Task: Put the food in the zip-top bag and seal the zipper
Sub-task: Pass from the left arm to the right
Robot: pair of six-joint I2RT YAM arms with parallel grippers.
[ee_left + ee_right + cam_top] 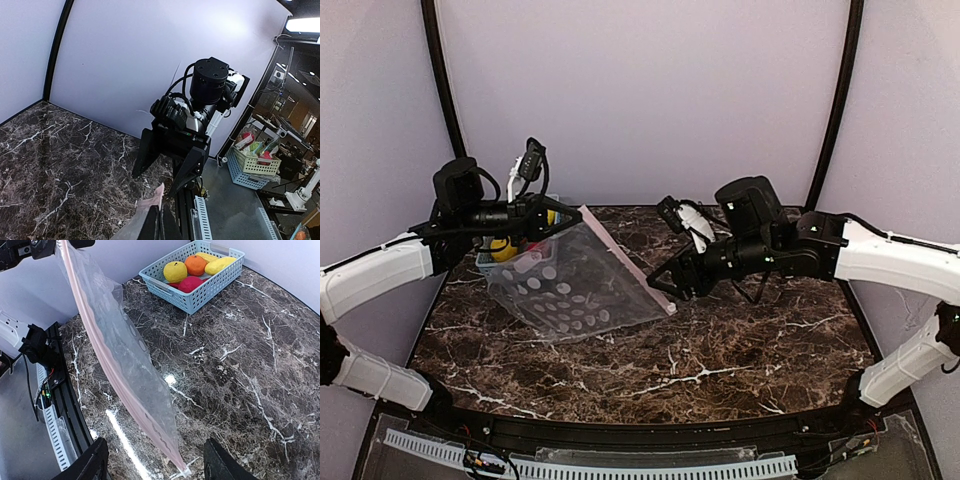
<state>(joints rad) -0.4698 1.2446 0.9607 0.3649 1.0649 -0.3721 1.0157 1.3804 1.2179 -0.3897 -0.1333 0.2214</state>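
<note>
**Task status.** No loading step is complete. All the food [190, 275] visible lies in the blue slatted basket [210, 287], well beyond the right claw [667, 285] and behind the left claw [548, 216]. No piece shows inside the zip-top bag [565, 285]. Whether the zipper [626, 258] is closed along its length cannot be read from these views. The bag reads flat, with its mouth not spread. Remaining, by judgement: open the mouth, transfer each piece, then run the zipper shut.

**Claw state.** The left claw is clamped together on the bag's upper corner at the pink strip. The right claw stands apart. The low end of the strip lies between its fingers, and no contact is visible.

**Orientation.** The bag's long axis follows the zipper. It runs in a straight slant from the left claw down to the gap of the right claw, near the table [250, 365]. The mouth edge faces up and away from the arm bases. The dotted body hangs beneath it, toward the bases.
</note>
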